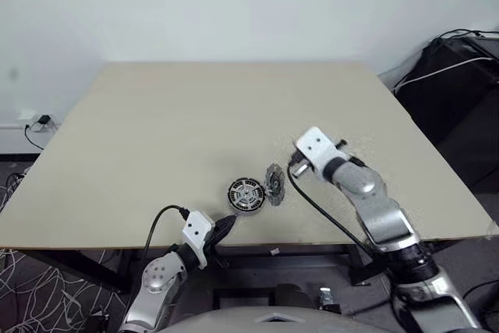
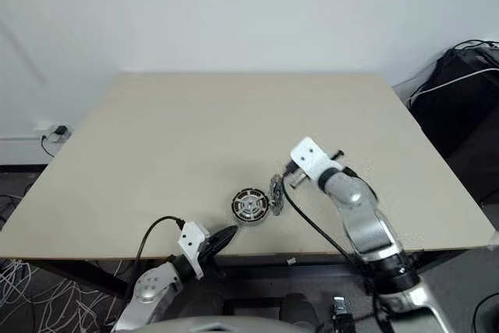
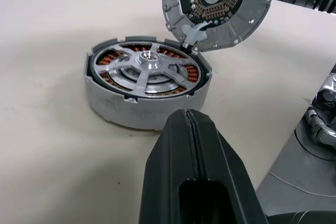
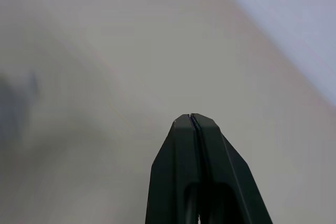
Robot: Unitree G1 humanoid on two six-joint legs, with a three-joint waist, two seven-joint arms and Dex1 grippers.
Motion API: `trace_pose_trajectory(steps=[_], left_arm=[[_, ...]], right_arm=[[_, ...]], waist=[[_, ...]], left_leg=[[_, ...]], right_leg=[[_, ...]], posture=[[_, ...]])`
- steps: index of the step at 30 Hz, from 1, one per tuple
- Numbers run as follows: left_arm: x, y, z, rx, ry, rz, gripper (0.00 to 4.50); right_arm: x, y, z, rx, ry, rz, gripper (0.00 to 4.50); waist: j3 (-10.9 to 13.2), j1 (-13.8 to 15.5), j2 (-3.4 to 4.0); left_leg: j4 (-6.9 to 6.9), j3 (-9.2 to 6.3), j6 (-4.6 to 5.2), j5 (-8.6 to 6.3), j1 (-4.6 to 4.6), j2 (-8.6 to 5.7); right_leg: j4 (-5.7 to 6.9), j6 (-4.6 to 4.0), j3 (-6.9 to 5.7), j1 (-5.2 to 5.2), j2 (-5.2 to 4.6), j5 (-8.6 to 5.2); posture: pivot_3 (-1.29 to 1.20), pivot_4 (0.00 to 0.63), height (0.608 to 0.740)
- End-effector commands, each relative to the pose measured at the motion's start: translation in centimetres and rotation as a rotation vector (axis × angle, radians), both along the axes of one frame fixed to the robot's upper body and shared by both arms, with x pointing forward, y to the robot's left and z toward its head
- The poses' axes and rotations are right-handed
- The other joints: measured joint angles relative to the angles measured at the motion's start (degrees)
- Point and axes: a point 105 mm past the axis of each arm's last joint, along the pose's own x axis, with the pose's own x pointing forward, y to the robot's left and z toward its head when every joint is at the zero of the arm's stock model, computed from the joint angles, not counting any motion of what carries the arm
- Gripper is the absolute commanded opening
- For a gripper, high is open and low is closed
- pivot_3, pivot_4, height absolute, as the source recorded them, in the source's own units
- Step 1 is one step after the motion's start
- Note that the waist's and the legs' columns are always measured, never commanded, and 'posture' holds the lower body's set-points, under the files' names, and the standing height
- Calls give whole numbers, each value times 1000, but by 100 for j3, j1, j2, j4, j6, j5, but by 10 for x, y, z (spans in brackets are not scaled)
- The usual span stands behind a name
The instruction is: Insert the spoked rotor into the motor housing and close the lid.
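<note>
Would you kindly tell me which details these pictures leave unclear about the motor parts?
- Lid: its outer ribbed face is turned away in the left wrist view; what props it up stays unclear.
- Motor housing: its near wall is partly covered by the left gripper.
- Spoked rotor: spokes too small to count in the head views.

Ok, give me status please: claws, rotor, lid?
Both claws shut, empty: left claw, right claw. Spoked rotor seated in motor housing. Lid still open, standing on edge against housing. Nothing in the way.

place: lab | evidence: bare beige table (image 1: 195, 122), plain white wall (image 1: 234, 5), loose cables (image 1: 47, 294)
</note>
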Motion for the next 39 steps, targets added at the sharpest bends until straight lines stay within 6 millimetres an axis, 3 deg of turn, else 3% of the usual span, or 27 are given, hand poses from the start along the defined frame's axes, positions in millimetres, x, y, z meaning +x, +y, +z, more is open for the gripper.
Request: trace_pose_trajectory(steps=[1, 3, 7, 12, 15, 22, 25, 29, 32, 35, 39], left_arm=[[4, -3, 16, -17, -63, -22, 0], [4, -1, 18, -18, -66, -24, 0], [4, 1, 22, -17, -72, -27, 0], [2, 3, 23, -13, -65, -31, 0], [2, 4, 23, -10, -61, -34, 0], [3, 9, 21, -1, -57, -25, 0], [2, 11, 18, 3, -51, -17, 0], [-1, 13, 15, 5, -41, -8, 0], [-3, 12, 13, 4, -33, -7, 0], [-3, 11, 13, 1, -32, -10, 0], [-2, 10, 14, 2, -33, -14, 0]], right_arm=[[-17, -9, -15, -55, 80, 76, 24], [-30, -3, -18, 50, 120, 127, 24], [-38, 8, -6, 285, 83, 130, 24], [-46, 39, 26, 683, 73, 193, 24], [-51, 55, 35, 807, 107, 260, 24], [-48, 71, 19, 810, 179, 273, 24], [-41, 72, 23, 845, 133, 245, 24], [-27, 54, 42, 922, -17, 151, 24], [-18, 28, 51, 974, -119, 27, 24], [-22, 21, 40, 888, -83, -4, 24], [-37, 31, 21, 791, 46, 61, 24]], waist=[[0, 7, 0], [0, -13, 1], [4, -31, 2], [4, -14, 0], [6, 5, -3], [5, 7, 0], [4, 5, 1], [4, 10, 1], [4, 36, 1], [2, 34, 4], [-5, 29, 15]], left_leg=[[0, 0, 1, 0, 0, 0], [0, 2, 1, 0, 3, 0], [1, -1, 1, 0, 10, 10], [7, -2, 1, -1, 11, 21], [6, -4, 2, -1, 10, 21], [5, -5, 1, -2, 10, 20], [3, -4, 1, -2, 9, 20], [2, -3, 0, -2, 6, 18], [2, -4, -1, -3, 4, 17], [2, -3, -4, -5, 4, 16], [-2, -1, 1, -2, 5, 17]], right_leg=[[0, 0, 0, 1, 0, 0], [0, 1, 2, 1, 3, 0], [2, 32, 1, 7, 11, -18], [3, 36, 2, 13, 5, -16], [1, 34, 2, 13, 2, -15], [2, 7, 1, 11, -2, 1], [2, 6, 1, 10, -1, 1], [1, 6, 2, 7, -2, 1], [1, 6, 1, 7, -4, 1], [1, 5, 1, 7, -5, 2], [1, 3, 3, 4, -4, 1]], posture=[[0, 0, 740], [0, 0, 740], [0, 0, 740], [0, 0, 740], [0, 0, 740], [0, 0, 740], [0, 0, 740], [0, 0, 740], [0, 0, 740], [0, 0, 740], [0, 0, 740]])
